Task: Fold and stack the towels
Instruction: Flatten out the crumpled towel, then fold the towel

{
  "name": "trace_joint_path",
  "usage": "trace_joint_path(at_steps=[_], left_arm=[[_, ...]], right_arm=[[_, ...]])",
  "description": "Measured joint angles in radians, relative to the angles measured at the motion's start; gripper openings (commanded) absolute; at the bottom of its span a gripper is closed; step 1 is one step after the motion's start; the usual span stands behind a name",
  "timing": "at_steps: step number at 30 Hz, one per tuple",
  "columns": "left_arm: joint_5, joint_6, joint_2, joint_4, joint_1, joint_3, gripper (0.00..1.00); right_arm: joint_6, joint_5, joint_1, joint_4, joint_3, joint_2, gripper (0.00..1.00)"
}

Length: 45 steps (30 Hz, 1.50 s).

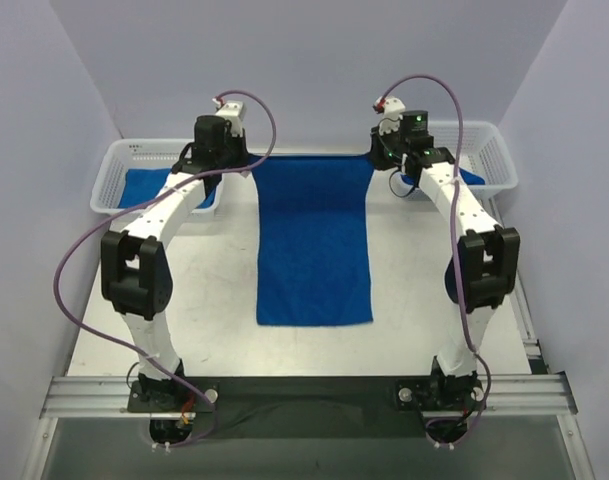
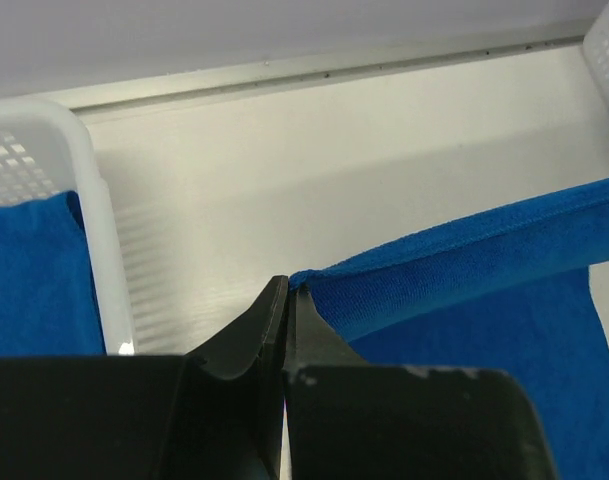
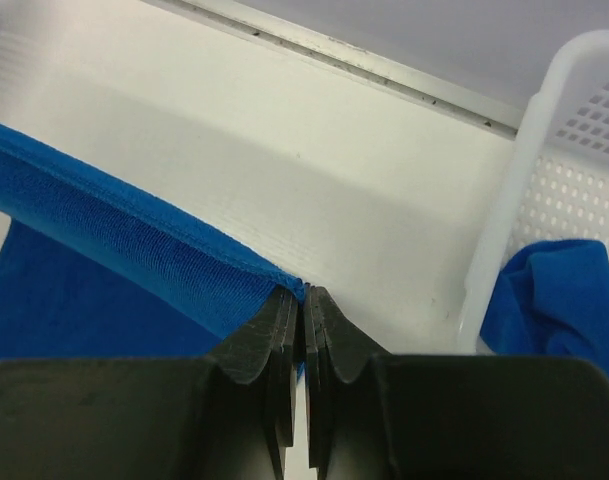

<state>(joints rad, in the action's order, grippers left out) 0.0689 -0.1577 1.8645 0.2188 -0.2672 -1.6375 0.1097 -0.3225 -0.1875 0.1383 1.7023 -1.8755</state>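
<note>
1. Looking down from above, we see a royal-blue towel (image 1: 314, 245) spread lengthwise down the middle of the white table (image 1: 214, 300), with its near edge toward the arm bases and its far edge up by the two grippers
2. The left gripper (image 2: 287, 300) sits at the towel's far left corner. Its black jaws are pressed together with no gap, and the very tip of that corner is pinched between them
3. The right gripper (image 3: 304, 300) sits at the far right corner. Its jaws are closed just as tightly, with the corner of the cloth caught between their tips
4. In both wrist views the far hem runs away from the jaws as a thick band that looks lifted high above the table, while the rest of the towel lies lower, nearer the arms
5. A white mesh left basket (image 1: 109, 180) stands just left of the left gripper and holds a second towel (image 1: 144, 185), lying fairly flat
6. A matching right basket (image 1: 499, 155) stands just right of the right gripper and holds a third towel (image 3: 554, 300), which is bunched up
</note>
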Motion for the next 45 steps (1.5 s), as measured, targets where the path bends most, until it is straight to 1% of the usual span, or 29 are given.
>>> trace_joint_path(at_steps=[4,6,11,14,19,22,25,30,34,37,39,43,45], left_arm=[[0.012,0.006,0.068,-0.045,0.021,-0.063,0.00],[0.030,0.006,0.097,-0.062,0.031,-0.100,0.00],[0.094,0.008,0.138,-0.066,0.043,-0.137,0.00],[0.141,0.003,0.135,-0.069,0.047,-0.108,0.00],[0.203,-0.019,0.085,-0.061,0.047,0.074,0.00],[0.224,-0.025,0.048,-0.032,0.047,0.180,0.00],[0.234,-0.035,-0.006,0.010,0.045,0.255,0.00],[0.240,-0.064,-0.158,0.034,0.045,0.360,0.00],[0.243,-0.096,-0.300,0.026,0.039,0.452,0.00],[0.239,-0.116,-0.371,0.016,0.020,0.536,0.00],[0.233,-0.133,-0.391,0.013,0.000,0.603,0.00],[0.225,-0.172,-0.376,0.021,-0.032,0.707,0.00],[0.222,-0.186,-0.356,0.031,-0.047,0.730,0.00]], right_arm=[[0.016,0.005,0.000,-0.038,0.079,-0.120,0.02],[0.024,0.007,0.000,-0.061,0.092,-0.145,0.02],[0.035,0.012,0.002,-0.085,0.079,-0.149,0.02],[0.033,0.012,0.006,-0.105,0.010,-0.126,0.02],[0.014,0.001,0.008,-0.099,-0.159,-0.074,0.02],[-0.005,-0.013,0.005,-0.085,-0.266,-0.026,0.01],[-0.024,-0.029,-0.003,-0.062,-0.353,0.039,0.01],[-0.042,-0.035,-0.018,-0.050,-0.426,0.163,0.01],[-0.055,-0.036,-0.029,-0.052,-0.492,0.283,0.01],[-0.075,-0.034,-0.031,-0.053,-0.556,0.344,0.01],[-0.109,-0.031,-0.032,-0.045,-0.601,0.354,0.01],[-0.193,-0.029,-0.032,-0.021,-0.670,0.324,0.00],[-0.236,-0.027,-0.032,-0.009,-0.687,0.297,0.00]])
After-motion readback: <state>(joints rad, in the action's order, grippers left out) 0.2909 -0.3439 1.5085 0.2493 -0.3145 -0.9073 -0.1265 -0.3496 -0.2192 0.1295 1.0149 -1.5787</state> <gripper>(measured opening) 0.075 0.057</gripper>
